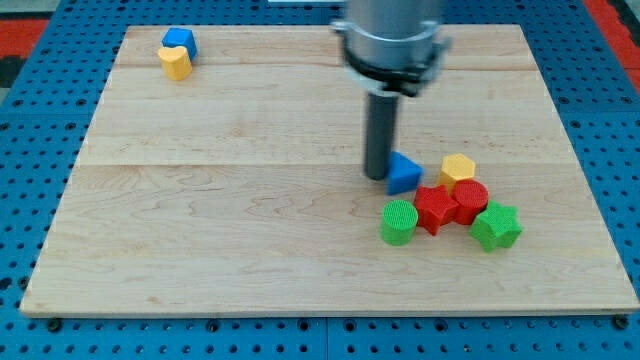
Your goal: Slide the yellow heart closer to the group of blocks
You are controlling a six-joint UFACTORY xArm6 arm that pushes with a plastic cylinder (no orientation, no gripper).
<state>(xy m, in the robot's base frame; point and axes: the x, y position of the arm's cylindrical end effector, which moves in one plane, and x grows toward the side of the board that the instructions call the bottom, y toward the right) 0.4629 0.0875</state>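
Note:
The yellow heart (pixel 175 61) lies near the board's top left corner, touching a blue block (pixel 181 42) just above it. The group sits at the lower right: a blue triangle (pixel 404 173), a yellow hexagon (pixel 458 168), a red star-shaped block (pixel 433 208), a red cylinder (pixel 470 201), a green cylinder (pixel 398 222) and a green star (pixel 496 226). My tip (pixel 376 176) rests on the board right beside the blue triangle's left side, far from the yellow heart.
The wooden board (pixel 230 220) lies on a blue perforated table (pixel 30 200). The arm's grey body (pixel 390 40) hangs over the board's top middle.

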